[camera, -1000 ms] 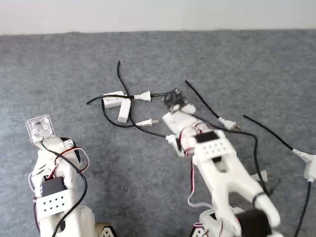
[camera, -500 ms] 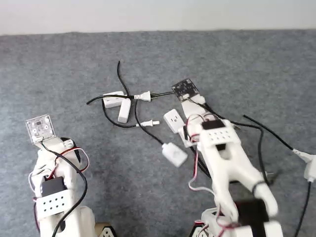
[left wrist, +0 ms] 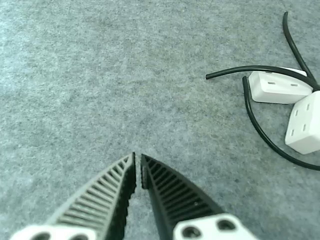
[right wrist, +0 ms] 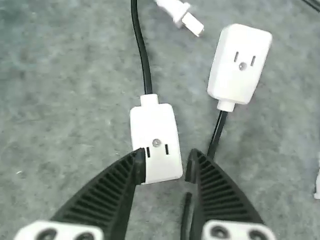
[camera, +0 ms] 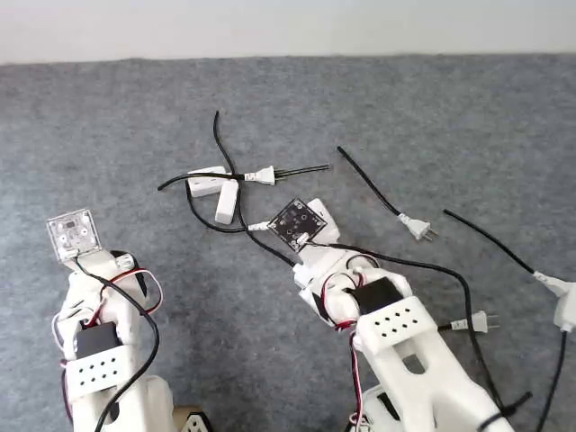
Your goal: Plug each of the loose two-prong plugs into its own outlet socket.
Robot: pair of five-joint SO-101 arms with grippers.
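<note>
Your grey table (camera: 468, 117) carried a scatter of cords, with your right arm (camera: 405, 333) over its middle and your left arm (camera: 94, 351) back at the near left corner, well apart from the work. Your right gripper (right wrist: 166, 154) stood partly open, over a socket (right wrist: 155, 135) that lay flat with its slots up. One finger hung over its face and the other stood just clear, so I judge you were lining up to grip and steady it for a plug. Your left gripper (left wrist: 138, 159) was narrow, tips almost meeting, holding nothing over bare table. A second socket (right wrist: 240, 60) lay just beside the first, and a plug (right wrist: 175, 10) lay near, beyond both, not yet in any socket
</note>
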